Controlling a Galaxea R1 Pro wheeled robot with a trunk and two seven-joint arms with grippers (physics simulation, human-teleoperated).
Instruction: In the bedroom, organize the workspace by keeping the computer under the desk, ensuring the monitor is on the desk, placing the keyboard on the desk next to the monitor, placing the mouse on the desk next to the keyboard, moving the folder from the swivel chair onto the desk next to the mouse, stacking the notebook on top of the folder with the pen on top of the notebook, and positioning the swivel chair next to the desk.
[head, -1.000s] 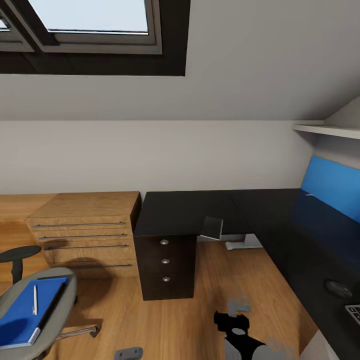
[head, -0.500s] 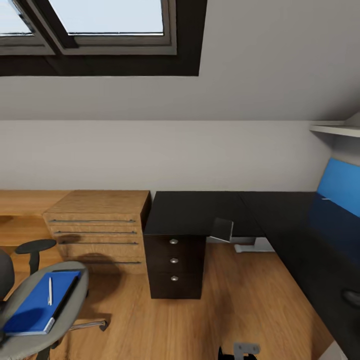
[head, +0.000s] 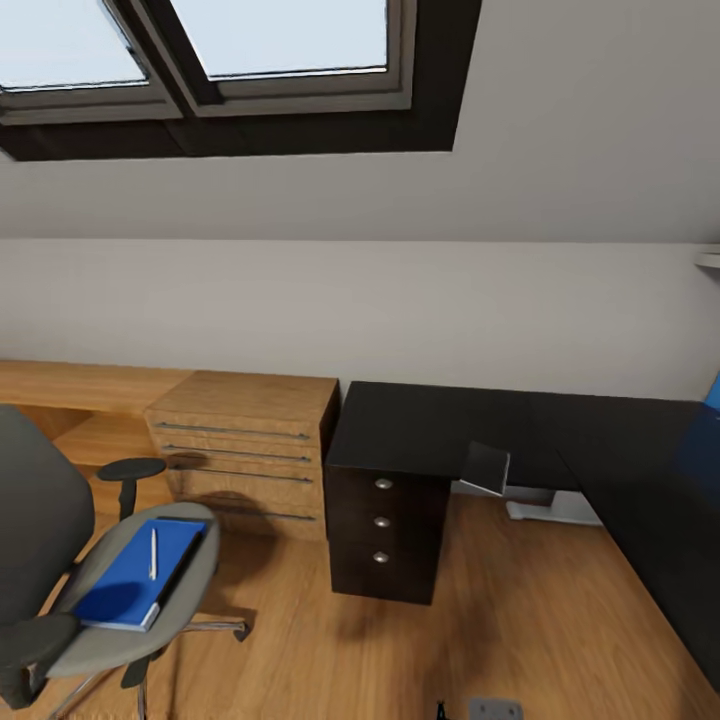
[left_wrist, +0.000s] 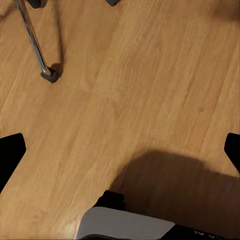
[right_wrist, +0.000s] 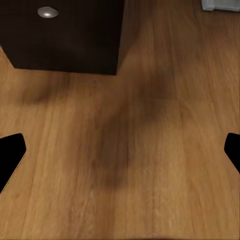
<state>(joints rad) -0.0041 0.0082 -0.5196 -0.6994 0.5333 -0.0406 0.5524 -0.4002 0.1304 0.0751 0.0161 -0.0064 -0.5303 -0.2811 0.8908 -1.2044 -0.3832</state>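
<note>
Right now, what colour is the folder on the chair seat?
Bright blue, with a dark edge; the folder shows best in the head view.

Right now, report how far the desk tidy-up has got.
Done: nothing that shows. The folder lies on the chair seat with the pen on it, and the chair stands apart from the desk. In hand: nothing; both grippers are open over bare floor. Left: folder, notebook and pen to the desk, chair beside it; monitor, keyboard, mouse and computer cannot be judged here.

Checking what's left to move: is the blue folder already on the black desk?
No, the folder lies on the seat of the swivel chair, apart from the desk.
</note>
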